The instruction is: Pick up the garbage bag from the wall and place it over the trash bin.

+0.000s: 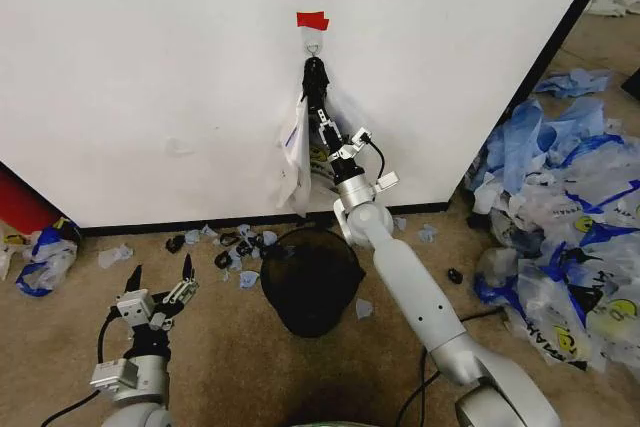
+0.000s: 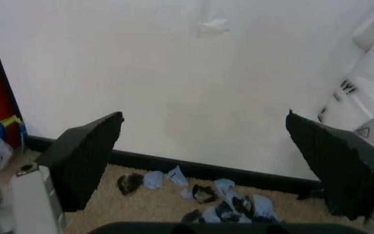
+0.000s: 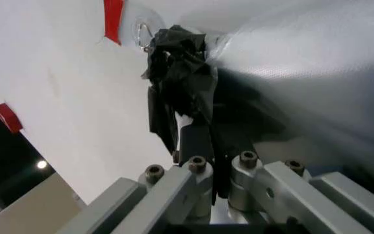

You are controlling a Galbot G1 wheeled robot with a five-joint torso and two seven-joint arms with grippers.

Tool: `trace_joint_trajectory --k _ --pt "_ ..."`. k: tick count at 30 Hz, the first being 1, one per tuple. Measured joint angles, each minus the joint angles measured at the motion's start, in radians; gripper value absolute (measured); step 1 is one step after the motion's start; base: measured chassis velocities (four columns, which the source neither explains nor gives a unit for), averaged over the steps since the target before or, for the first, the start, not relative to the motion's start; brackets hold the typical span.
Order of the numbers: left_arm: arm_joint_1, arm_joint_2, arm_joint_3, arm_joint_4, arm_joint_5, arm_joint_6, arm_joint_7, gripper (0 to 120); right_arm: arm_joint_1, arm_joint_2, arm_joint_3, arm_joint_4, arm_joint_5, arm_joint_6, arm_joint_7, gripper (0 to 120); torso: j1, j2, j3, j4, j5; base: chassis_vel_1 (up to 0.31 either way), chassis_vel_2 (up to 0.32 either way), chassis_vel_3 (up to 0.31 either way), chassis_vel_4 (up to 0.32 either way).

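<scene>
The garbage bag (image 1: 296, 159) hangs from a small hook (image 1: 313, 47) under a red tape patch (image 1: 312, 20) on the white wall (image 1: 150, 67). My right gripper (image 1: 318, 97) reaches up to just under the hook and is shut on the bag's dark, bunched handles (image 3: 177, 53); the translucent body (image 3: 317, 63) spreads beside the fingers (image 3: 196, 141). The black wire-mesh trash bin (image 1: 310, 282) stands on the carpet directly below the bag. My left gripper (image 1: 160, 277) hovers low beside the bin, open and holding nothing, its pads (image 2: 86, 156) wide apart and facing the wall.
A big pile of blue-and-white plastic bags (image 1: 560, 217) covers the floor on the right. Blue and black scraps (image 1: 230, 247) lie along the wall's black base strip. A red object (image 1: 20, 209) and another bag (image 1: 45, 252) sit at the far left.
</scene>
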Motion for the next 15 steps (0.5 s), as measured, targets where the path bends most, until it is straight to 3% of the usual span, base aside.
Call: trace_joint_trajectory --k 15 --pt "-0.023 0.015 0.001 0.018 -0.006 0.002 -0.003 99 -0.100 -0.118 -0.015 0.170 0.031 -0.003 0.048 0 0.000 0.000 0.000 -0.0002 0.0001 0.000 0.000 0.000 0.000"
